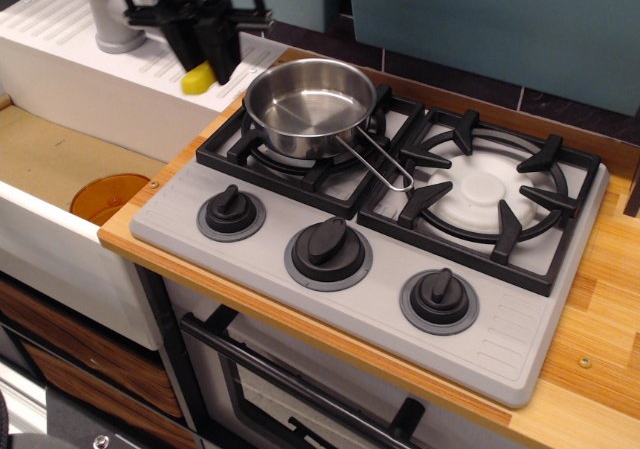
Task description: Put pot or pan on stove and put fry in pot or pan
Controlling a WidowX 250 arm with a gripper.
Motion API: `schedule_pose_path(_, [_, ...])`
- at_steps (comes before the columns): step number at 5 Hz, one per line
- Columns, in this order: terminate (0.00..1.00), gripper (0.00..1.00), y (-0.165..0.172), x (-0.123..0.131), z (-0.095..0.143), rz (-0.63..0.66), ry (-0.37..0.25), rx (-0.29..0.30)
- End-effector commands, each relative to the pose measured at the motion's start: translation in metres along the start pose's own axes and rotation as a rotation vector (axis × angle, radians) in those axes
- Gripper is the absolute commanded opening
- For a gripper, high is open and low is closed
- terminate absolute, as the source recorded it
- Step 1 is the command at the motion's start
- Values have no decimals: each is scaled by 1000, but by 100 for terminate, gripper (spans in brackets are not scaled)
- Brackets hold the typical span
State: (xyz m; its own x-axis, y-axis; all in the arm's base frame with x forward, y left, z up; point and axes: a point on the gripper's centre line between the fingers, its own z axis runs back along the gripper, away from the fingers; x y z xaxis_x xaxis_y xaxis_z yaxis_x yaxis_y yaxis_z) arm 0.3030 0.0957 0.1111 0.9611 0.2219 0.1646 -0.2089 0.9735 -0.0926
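The shiny steel pan (308, 106) sits on the left burner grate of the grey stove (380, 229), its wire loop handle (378, 162) pointing toward the front right. The pan is empty. My black gripper (205, 54) hangs at the top left, just left of the pan and above its rim level. It is shut on the yellow fry (198, 78), whose lower end sticks out below the fingers.
A white drainboard (90, 49) with a grey faucet base (108, 14) lies at the far left. An orange disc (108, 197) lies in the sink below. The right burner (487, 191) is bare. A wooden counter (600, 299) borders the stove on the right.
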Motion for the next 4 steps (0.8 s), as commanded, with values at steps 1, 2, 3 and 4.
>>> schedule_pose_path(1, [0, 0, -20, 36, 1, 6, -62, -28])
schedule_pose_path(2, [0, 0, -28, 45, -6, 4, -65, -35])
schedule_pose_path(3, [0, 0, -35, 54, -15, -15, -74, -66])
schedule_pose_path(4, [100, 100, -35, 56, -16, -23, -78, -69])
